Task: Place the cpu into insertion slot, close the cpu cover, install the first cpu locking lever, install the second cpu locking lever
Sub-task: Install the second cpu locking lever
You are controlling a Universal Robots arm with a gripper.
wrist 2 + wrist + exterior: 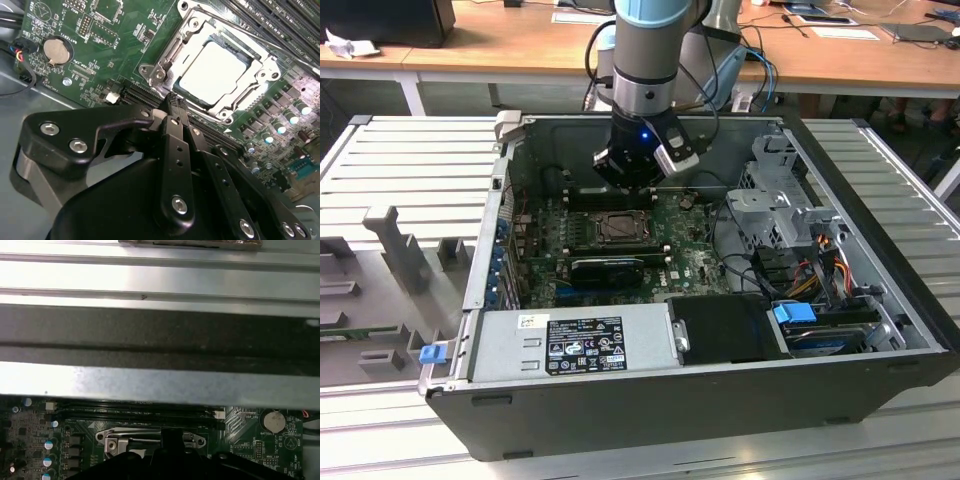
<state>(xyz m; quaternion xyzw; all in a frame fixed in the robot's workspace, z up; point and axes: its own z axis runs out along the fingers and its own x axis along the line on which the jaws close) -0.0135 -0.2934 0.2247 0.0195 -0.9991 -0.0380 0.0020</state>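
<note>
The small flat square cpu with its pale silver face (216,68) already lies in the square insertion slot (617,228) near the middle of the green motherboard (100,55) inside the open dark-grey computer case (650,405). The thin metal cpu cover with its square window (197,37) sits down over the chip, framing it on all sides, so the placing looks done and the cover appears lowered; whether either locking lever is hooked I cannot tell.

The black gripper (174,102) hangs just above the socket's near corner in the second wrist view, its slim fingers (175,150) drawn together to one narrow tip with nothing between them.

As a judgement, the chip is light, stiff and fragile, its smooth face slippery; it should be gripped only by opposite edges, never pressed. The cover is thin springy sheet metal, best pushed at its free edge away from the hinge. The levers would be stiff wire rods that resist and spring back, best pushed near their bent ends.

A round silver coin battery (55,50) sits on the board, well apart from the socket.
</note>
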